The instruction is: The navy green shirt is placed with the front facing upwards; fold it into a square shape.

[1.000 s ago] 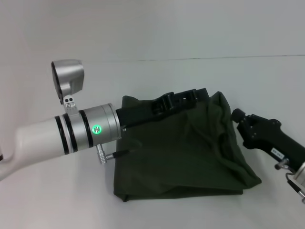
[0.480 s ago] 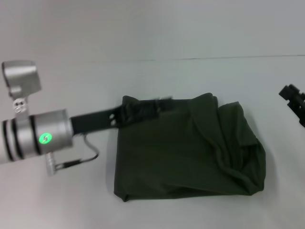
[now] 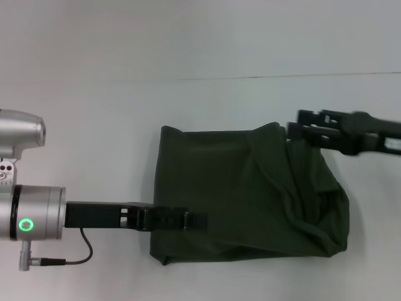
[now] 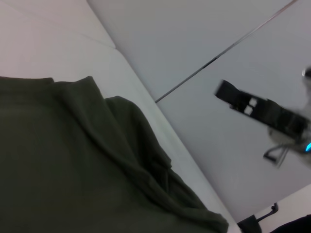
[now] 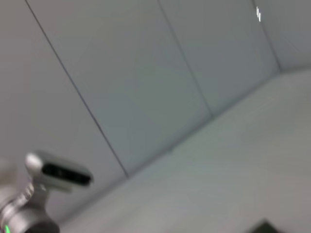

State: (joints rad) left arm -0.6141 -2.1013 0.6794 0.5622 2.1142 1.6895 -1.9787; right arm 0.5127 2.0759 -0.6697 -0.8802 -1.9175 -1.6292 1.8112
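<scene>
The navy green shirt [image 3: 244, 194] lies on the white table as a rough square, plain green side up, with rumpled folds bunched along its right side. In the left wrist view the shirt [image 4: 73, 165] fills the lower left. My left gripper [image 3: 195, 220] reaches in low from the left, its tip over the shirt's near left edge. My right gripper [image 3: 294, 127] comes in from the right and hovers open at the shirt's far right corner, nothing between its fingers. The left wrist view also shows that right gripper [image 4: 252, 104] in the air beyond the shirt.
The white table [image 3: 94, 125] runs out on all sides of the shirt and meets a grey wall [image 3: 200, 37] behind. The left arm's silver wrist [image 3: 25, 216] and its cable [image 3: 75, 257] sit at the near left. The right wrist view shows wall panels and the left arm's camera housing [image 5: 60, 172].
The left gripper has drawn back from the shirt's far right part to its near left edge. The right gripper has swung in from the right to the far right corner.
</scene>
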